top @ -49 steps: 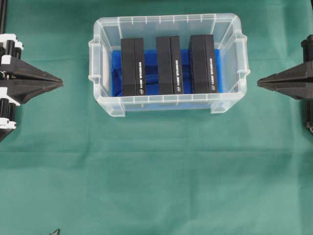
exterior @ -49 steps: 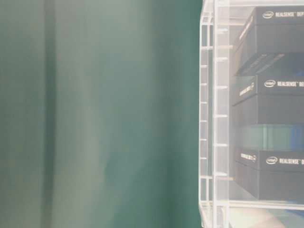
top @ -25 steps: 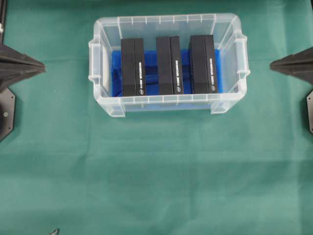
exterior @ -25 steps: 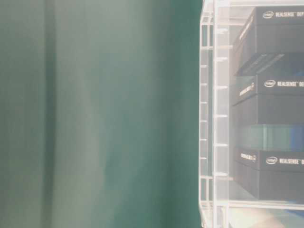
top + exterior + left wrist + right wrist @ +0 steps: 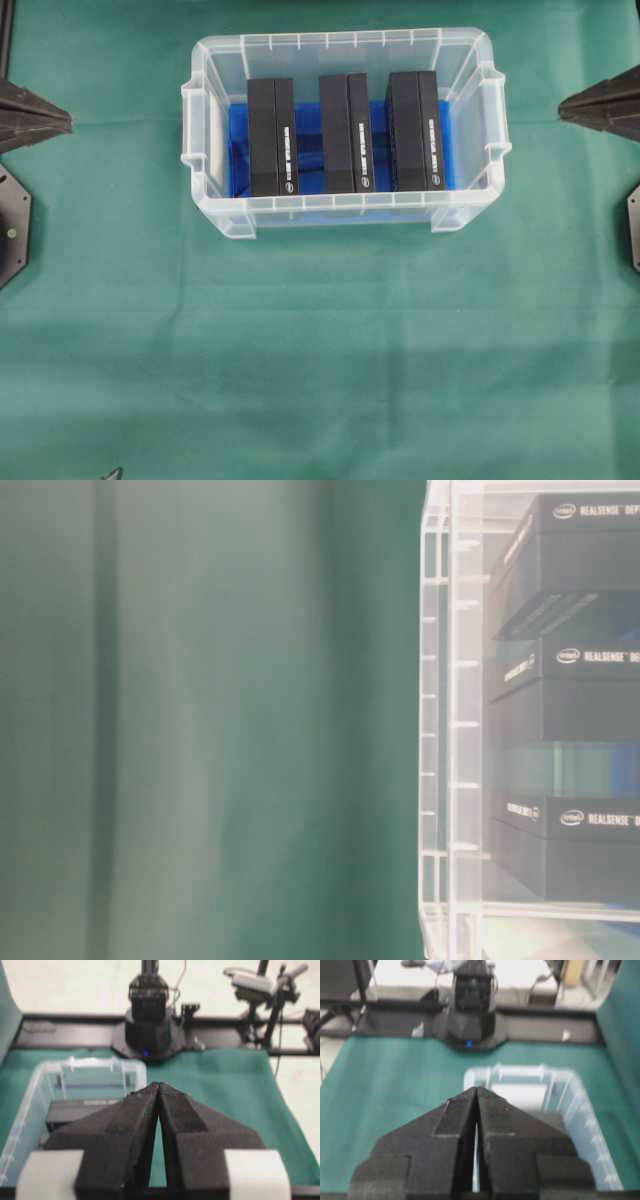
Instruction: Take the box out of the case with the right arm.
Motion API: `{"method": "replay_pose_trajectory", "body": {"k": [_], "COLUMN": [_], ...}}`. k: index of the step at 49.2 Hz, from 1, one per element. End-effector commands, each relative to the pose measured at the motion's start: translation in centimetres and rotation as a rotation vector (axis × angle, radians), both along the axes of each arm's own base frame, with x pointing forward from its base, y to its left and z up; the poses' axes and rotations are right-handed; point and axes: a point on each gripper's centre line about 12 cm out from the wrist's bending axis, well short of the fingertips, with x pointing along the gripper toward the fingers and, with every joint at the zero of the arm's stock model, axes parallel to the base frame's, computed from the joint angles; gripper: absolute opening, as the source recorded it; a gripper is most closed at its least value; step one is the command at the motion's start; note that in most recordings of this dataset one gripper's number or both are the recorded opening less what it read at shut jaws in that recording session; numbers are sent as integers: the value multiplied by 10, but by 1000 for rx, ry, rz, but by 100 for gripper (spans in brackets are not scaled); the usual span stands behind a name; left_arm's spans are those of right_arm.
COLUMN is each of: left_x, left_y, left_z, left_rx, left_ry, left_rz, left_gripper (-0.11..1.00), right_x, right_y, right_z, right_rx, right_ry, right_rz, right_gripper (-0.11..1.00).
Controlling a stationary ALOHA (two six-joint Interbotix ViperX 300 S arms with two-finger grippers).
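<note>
Overhead view: three black boxes (image 5: pixel 415 130) stand on edge inside the case (image 5: pixel 345 215). Right gripper (image 5: pixel 566 106) pressed together, well right of case; left gripper (image 5: pixel 66 121) too. Risk: unopened jaws just shove the nearest box.

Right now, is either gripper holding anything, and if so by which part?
Nothing is held. The left gripper and right gripper are both shut on nothing, out beside the case. The three black boxes stand untouched inside it.
</note>
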Motion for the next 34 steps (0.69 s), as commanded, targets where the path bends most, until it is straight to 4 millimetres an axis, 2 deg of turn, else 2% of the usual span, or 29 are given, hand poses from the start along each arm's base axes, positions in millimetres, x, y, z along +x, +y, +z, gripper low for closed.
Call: {"method": "replay_pose_trajectory", "body": {"k": [1,8,20,27,34], "left_x": [1,0,-7,-13,-19], "left_y": [-1,-5,-14,-14,-21], "left_z": [6,4,1,-14,-27], "left_rx": [-16,-49,-41,-75,-76], "left_ry": [25,169,530,771,928], "left_rz": [-5,-15,-37,-1,-3], "left_gripper": [0,0,0,0,0], "right_x": [-2,-5,-19,-28,-33], "right_y": [0,0,0,0,0], "right_z": [4,-15,-45,-50,-50], "right_rx": [32,87,160,164,161], "right_ry": [35,236,726,932,1033], "right_rz": [-4,-23,-94,-121,-132], "right_gripper": [0,0,0,0,0]}}
